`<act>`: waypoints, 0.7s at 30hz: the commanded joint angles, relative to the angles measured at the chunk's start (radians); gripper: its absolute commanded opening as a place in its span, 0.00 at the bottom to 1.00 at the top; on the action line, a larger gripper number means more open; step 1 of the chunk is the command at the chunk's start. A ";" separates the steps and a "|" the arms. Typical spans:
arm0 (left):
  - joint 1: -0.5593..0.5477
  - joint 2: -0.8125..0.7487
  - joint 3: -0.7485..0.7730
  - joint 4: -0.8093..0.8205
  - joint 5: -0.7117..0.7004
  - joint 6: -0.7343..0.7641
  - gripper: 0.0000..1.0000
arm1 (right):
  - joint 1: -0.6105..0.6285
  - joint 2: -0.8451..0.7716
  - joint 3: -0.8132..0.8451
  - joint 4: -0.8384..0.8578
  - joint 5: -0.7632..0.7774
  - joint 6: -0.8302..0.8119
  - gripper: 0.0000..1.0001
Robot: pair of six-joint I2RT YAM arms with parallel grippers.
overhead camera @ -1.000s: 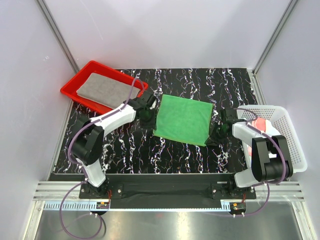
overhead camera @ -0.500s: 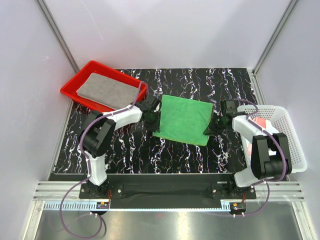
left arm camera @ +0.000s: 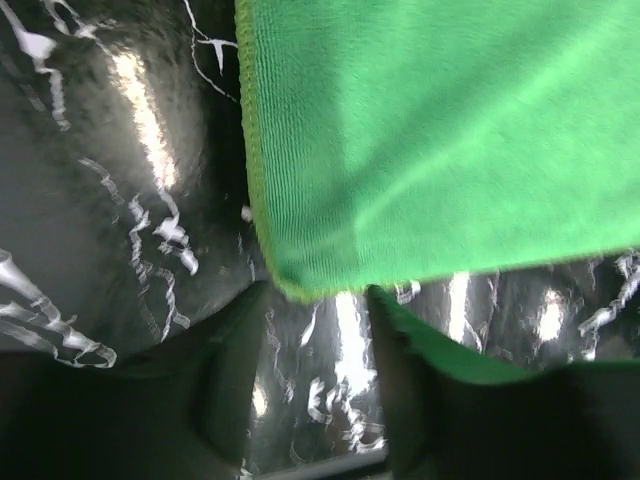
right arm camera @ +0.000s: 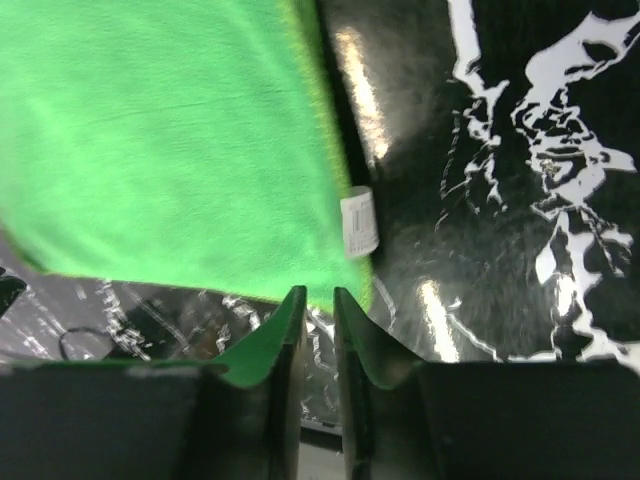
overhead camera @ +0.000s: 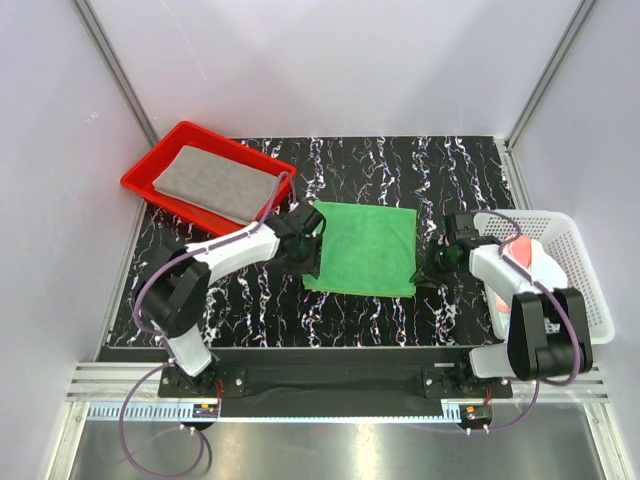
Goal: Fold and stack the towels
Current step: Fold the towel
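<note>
The bright green towel lies flat on the black marbled table, folded to a rough square. My left gripper is at its near left corner. In the left wrist view the left gripper stands open, with the green towel's corner just past the tips and nothing between them. My right gripper is at the near right corner. In the right wrist view the right gripper shows a narrow empty gap, just short of the green towel and its white label. A grey towel lies in the red tray.
The white mesh basket stands at the right edge with a salmon-pink towel inside, partly hidden by the right arm. Grey walls close in the table at the back and on both sides.
The green towel has been drawn nearer and squared up, its tilt gone. The left gripper moved with its near left corner. The left jaws have widened off the cloth and the right jaws have parted slightly.
</note>
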 commanded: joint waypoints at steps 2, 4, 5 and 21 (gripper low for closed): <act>0.020 -0.046 0.255 -0.103 -0.027 0.163 0.54 | 0.006 -0.079 0.171 -0.081 0.018 -0.065 0.30; 0.031 -0.001 0.347 -0.124 -0.070 0.241 0.57 | -0.002 -0.049 0.266 -0.051 -0.003 -0.140 0.34; 0.051 0.016 0.419 -0.111 -0.071 0.321 0.57 | -0.008 0.006 0.310 -0.044 -0.020 -0.173 0.34; 0.260 0.576 1.017 -0.169 0.221 0.718 0.58 | -0.108 0.628 0.951 -0.208 -0.203 -0.700 0.58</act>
